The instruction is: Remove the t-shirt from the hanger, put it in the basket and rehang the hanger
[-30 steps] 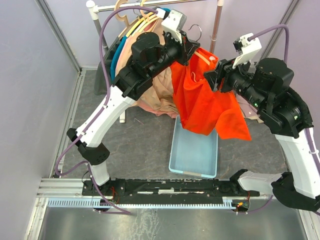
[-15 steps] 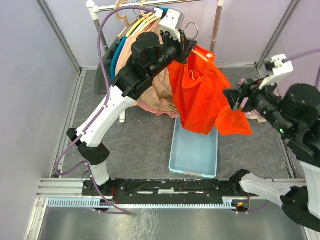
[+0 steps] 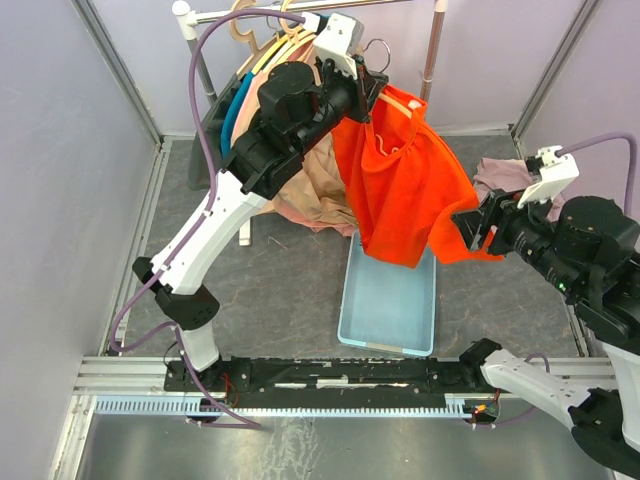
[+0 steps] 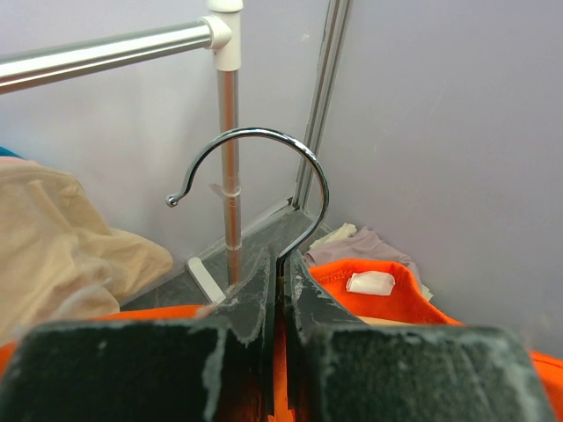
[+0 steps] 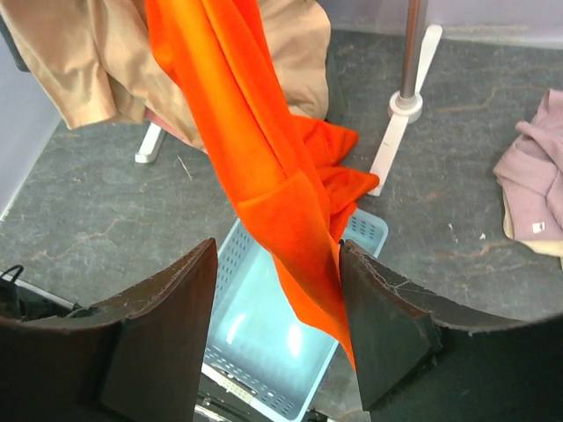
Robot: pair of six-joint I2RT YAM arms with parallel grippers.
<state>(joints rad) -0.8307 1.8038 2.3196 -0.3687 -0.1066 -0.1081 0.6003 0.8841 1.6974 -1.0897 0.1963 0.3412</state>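
Observation:
An orange t-shirt [image 3: 400, 190] hangs on a wooden hanger [image 3: 405, 103] with a metal hook [image 4: 264, 149]. My left gripper [image 3: 372, 88] holds it up near the rack rail. Its jaws are shut on the hook's neck [image 4: 281, 272], with the orange collar just beyond. My right gripper [image 3: 478, 228] is at the shirt's lower right edge. In the right wrist view it stands open [image 5: 277, 251], and a fold of the t-shirt [image 5: 264, 158] hangs between the fingers, brushing the right finger [image 5: 378, 308].
A light blue bin [image 3: 385, 310] sits on the floor under the shirt. Beige and teal clothes [image 3: 310, 190] hang on the rack behind my left arm. The rack's upright pole [image 3: 432, 50] stands at the back. A pink garment [image 3: 500, 175] lies on the floor at right.
My right gripper has pulled away from the shirt's shoulder, moving right and down to its lower edge, and has opened wider. My left gripper has lifted the hanger slightly.

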